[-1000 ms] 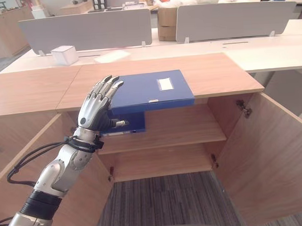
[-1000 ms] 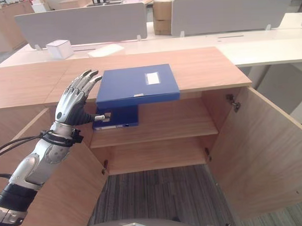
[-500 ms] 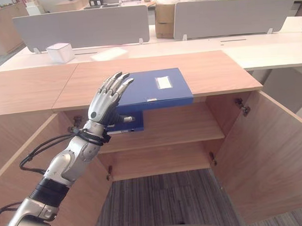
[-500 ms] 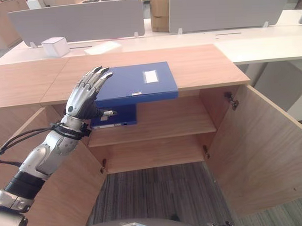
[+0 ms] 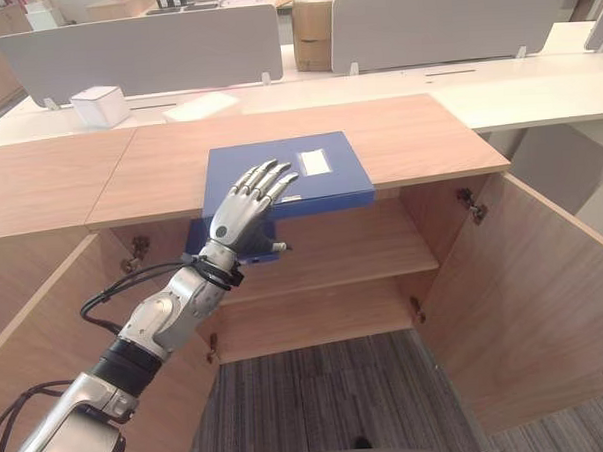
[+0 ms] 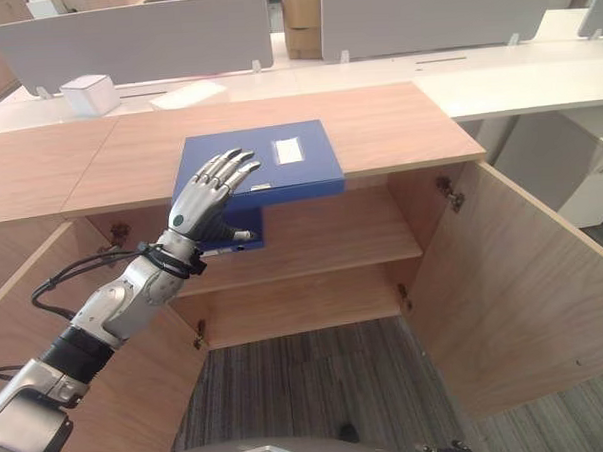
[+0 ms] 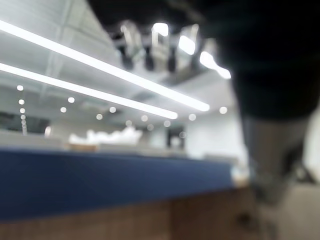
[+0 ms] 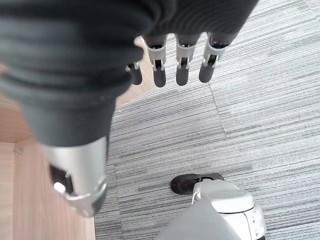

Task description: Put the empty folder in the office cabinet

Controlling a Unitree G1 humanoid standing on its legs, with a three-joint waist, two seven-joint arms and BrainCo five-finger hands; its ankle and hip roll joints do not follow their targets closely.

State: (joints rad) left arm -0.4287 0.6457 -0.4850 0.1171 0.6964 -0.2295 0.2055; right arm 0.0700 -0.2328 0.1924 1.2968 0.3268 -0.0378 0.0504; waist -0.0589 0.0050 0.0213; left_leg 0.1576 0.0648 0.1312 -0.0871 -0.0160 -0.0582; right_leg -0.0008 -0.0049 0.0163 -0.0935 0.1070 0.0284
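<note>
Now the left robot hand (image 5: 243, 207), fingers straight, hovers at the blue folder (image 5: 304, 171) atop the cabinet (image 5: 418, 141).

Silver-grey left arm (image 5: 151, 328) with silver, dark-tipped left hand (image 5: 242, 204) and dark ribbed wrist cover.

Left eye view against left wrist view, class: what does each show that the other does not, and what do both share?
Left eye view alone: the open wooden cabinet with its shelves, a second blue folder on the upper shelf, and a white box on the desk behind. Left wrist view alone: ceiling light strips. Both: the flat blue box folder on the cabinet top and the left hand, fingers straight.
</note>
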